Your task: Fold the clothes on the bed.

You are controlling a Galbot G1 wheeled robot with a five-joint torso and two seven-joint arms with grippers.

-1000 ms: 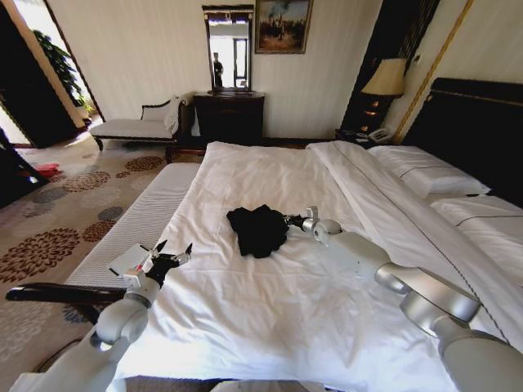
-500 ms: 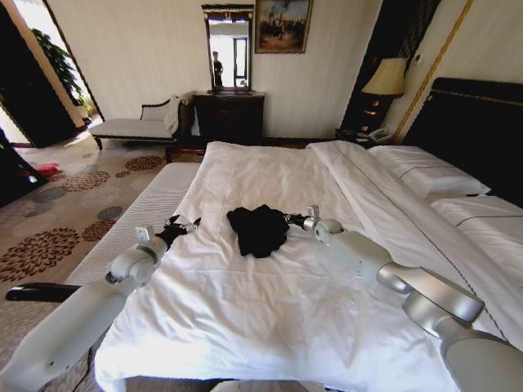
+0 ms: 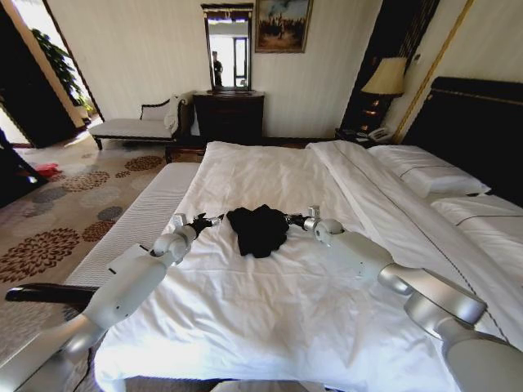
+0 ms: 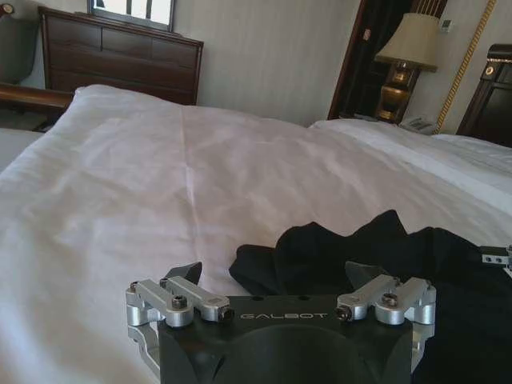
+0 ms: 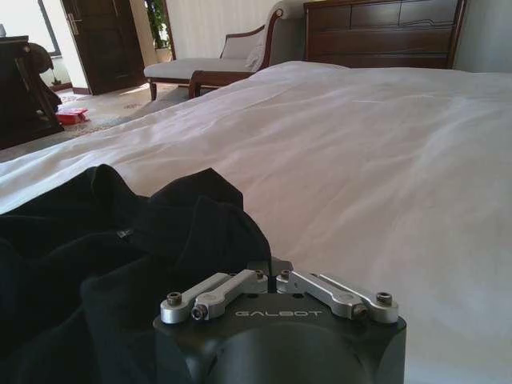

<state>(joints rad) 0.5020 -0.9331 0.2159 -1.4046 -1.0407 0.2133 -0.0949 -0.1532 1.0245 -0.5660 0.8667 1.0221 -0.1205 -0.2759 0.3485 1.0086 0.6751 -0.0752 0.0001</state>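
Mid-bed (image 3: 270,327), crumpled and unfolded: black T-shirt (image 3: 258,229), left gripper (image 3: 209,220) spread wide just beside it, right gripper (image 3: 292,219) pinched closed on its edge, folding all left

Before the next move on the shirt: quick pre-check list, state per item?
1. Black T-shirt on the bed: bunched in a heap, not spread flat. Not ok for folding yet.
2. Left gripper: at the shirt's left edge, fingers spread open, fabric just ahead of them in the left wrist view. Ok.
3. Right gripper: at the shirt's right edge, fingers closed together. Whether cloth is pinched: cannot tell.
4. Sheet around the shirt: white, only lightly wrinkled, nothing else lying near. Ok.
5. Pillows: well off toward the headboard side. Ok.
6. Collar and sleeves: lost in the folds. Cannot tell.
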